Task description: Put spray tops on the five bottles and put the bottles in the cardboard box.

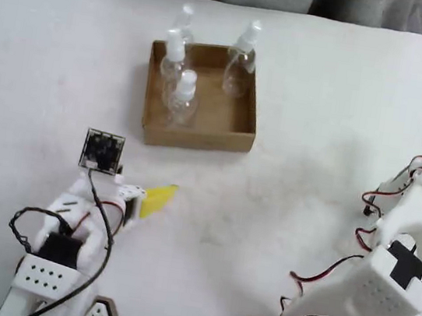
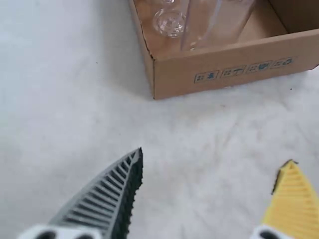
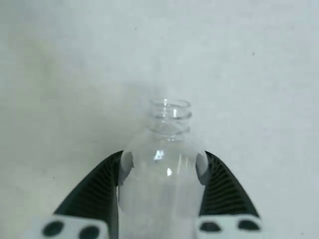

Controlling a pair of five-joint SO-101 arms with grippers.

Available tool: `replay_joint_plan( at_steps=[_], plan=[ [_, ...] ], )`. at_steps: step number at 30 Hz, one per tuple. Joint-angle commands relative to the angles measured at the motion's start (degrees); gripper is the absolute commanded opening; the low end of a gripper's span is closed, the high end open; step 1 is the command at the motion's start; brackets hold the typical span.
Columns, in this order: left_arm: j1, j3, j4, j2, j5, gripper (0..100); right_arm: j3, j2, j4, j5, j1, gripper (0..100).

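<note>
Plainly, the right gripper [image 3: 163,158] is clamped round a clear plastic bottle, the held bottle [image 3: 160,194], with its black ribbed fingers [image 3: 94,191] pressed against either side just below the shoulder. The held bottle is colourless and see-through, with a rounded shoulder and a short threaded neck. Its mouth is bare, with no spray top on it. White table [image 1: 321,103] lies beyond it, and I cannot tell whether its base rests on the surface. The right arm is by the table's right edge, toward the near corner.

The cardboard box [image 1: 198,137] is shallow, brown and open-topped, and sits toward the table's far edge, left of the middle. Four clear bottles stand upright inside it, each with a white spray top. The back-left bottle [image 1: 175,57] is by the left wall, the front bottle [image 1: 182,100] is just beside it toward the near wall, and the right-hand bottle [image 1: 239,71] is near the box's far right corner. The fourth bottle [image 1: 185,21], also capped in white, stands just inside the box's far wall, near its far left corner.

The left gripper [image 2: 214,157] is spread wide and holds nothing, with one grey finger and one yellow. It is over the table toward the near left corner, pointed at the box and well short of its near wall.
</note>
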Motion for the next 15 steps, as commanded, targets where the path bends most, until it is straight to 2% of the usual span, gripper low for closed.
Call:
replay_joint_plan(
  at_steps=[1,5,7,10,15],
  plan=[
    [-2.2,-0.9,0.3,-0.5,-0.5,40,-4.9,-0.9,7.7,0.2,-0.1,1.6],
    [-6.9,-5.0,3.2,-0.3,-0.3,40,-6.4,-1.8,16.6,4.7,-1.6,1.6],
    [-9.5,-8.4,5.7,-0.2,1.3,40,-5.4,-2.8,18.9,4.2,-3.2,1.6],
    [-12.8,-15.4,11.9,-0.1,6.9,40,-1.2,-5.0,18.8,1.5,-6.5,1.6],
    [-15.3,-25.2,22.2,0.0,7.6,40,8.9,-11.4,14.3,-1.9,-12.1,1.6]
  ],
)
